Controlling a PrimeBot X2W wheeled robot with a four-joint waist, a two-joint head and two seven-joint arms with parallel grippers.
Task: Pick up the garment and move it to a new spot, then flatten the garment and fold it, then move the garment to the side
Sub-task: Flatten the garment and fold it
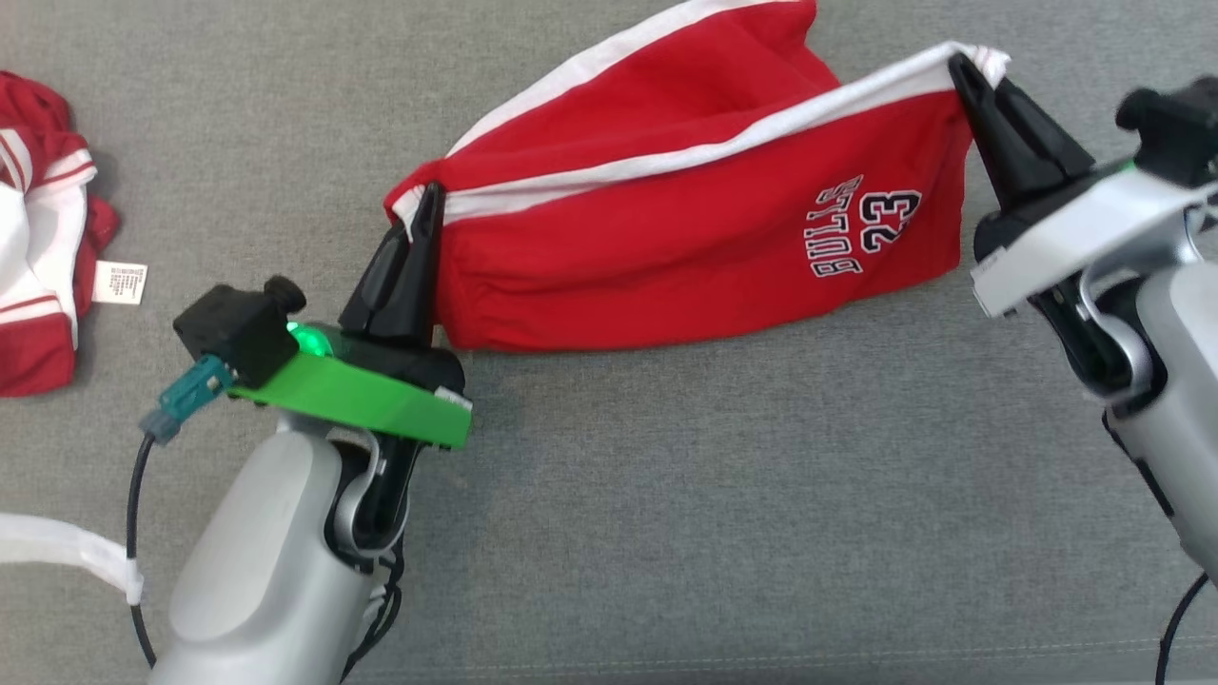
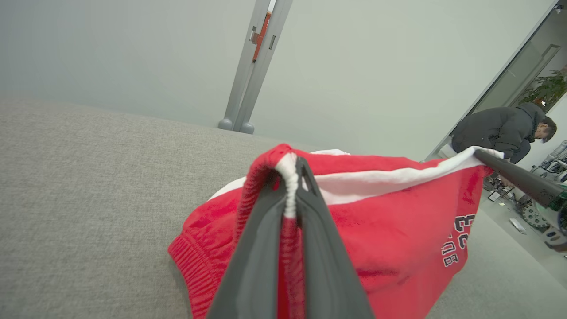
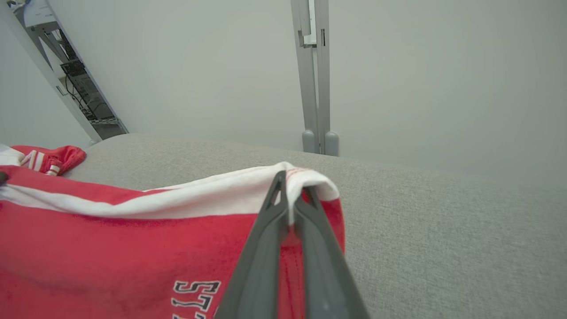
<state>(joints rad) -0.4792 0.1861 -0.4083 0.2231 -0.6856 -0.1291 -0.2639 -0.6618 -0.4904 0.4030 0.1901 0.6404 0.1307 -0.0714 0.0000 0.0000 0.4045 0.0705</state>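
shorts [image 1: 685, 238] — red, with white stripes and a "bulls 23" print — hang stretched between the two grippers over the grey cushion [image 1: 714, 495], and the lower edge sags down to it. left gripper [image 1: 428, 195] is clamped tight on the ribbed corner at one end. right gripper [image 1: 971, 76] is pinched closed on the white-edged corner at the other end. red-and-white garment [image 1: 38, 238] lies crumpled well apart from them, at the far left of the cushion.
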